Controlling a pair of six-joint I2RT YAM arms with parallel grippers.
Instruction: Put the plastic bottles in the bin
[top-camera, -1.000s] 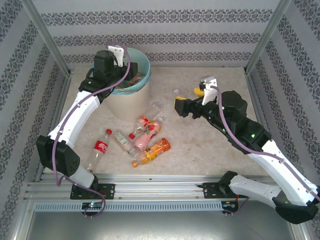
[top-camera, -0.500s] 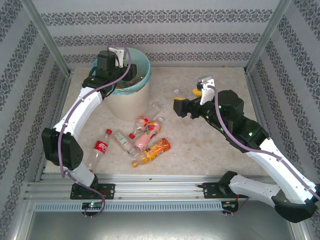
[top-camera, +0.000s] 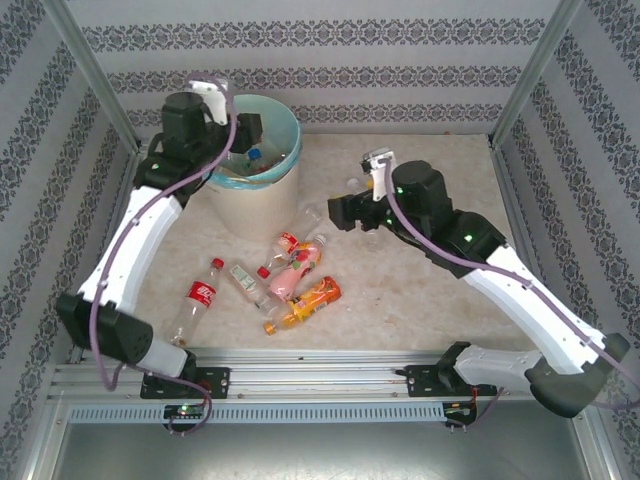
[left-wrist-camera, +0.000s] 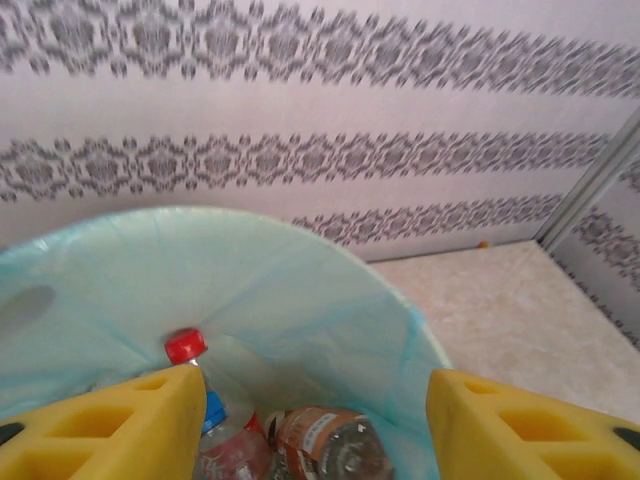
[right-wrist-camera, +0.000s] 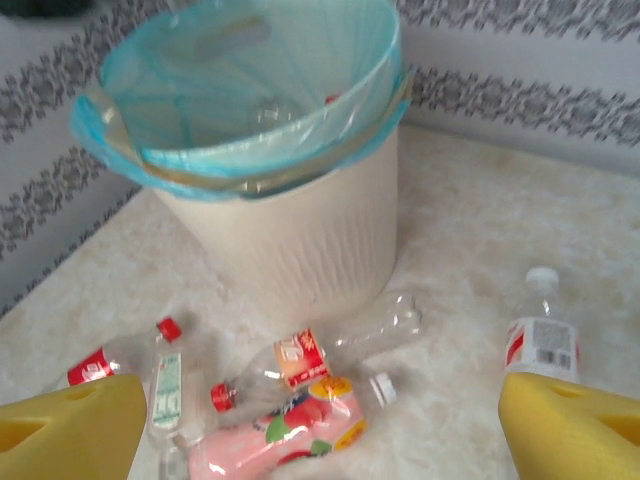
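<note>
Gaping empty, left claw (left-wrist-camera: 315, 392) hangs over the cream, blue-bagged bin (right-wrist-camera: 300, 250); right claw (right-wrist-camera: 320, 392) wide near clear bottles (right-wrist-camera: 380, 325).

No writing can be read anywhere. The red label (top-camera: 203, 293) on the near left bottle (top-camera: 188, 318) and the white label (right-wrist-camera: 541, 344) on the far bottle (right-wrist-camera: 541, 300) are too blurred.

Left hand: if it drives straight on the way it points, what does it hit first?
The left hand points nearly level over the bin; it would probably meet the back wall first. Depth is hard to judge.
</note>
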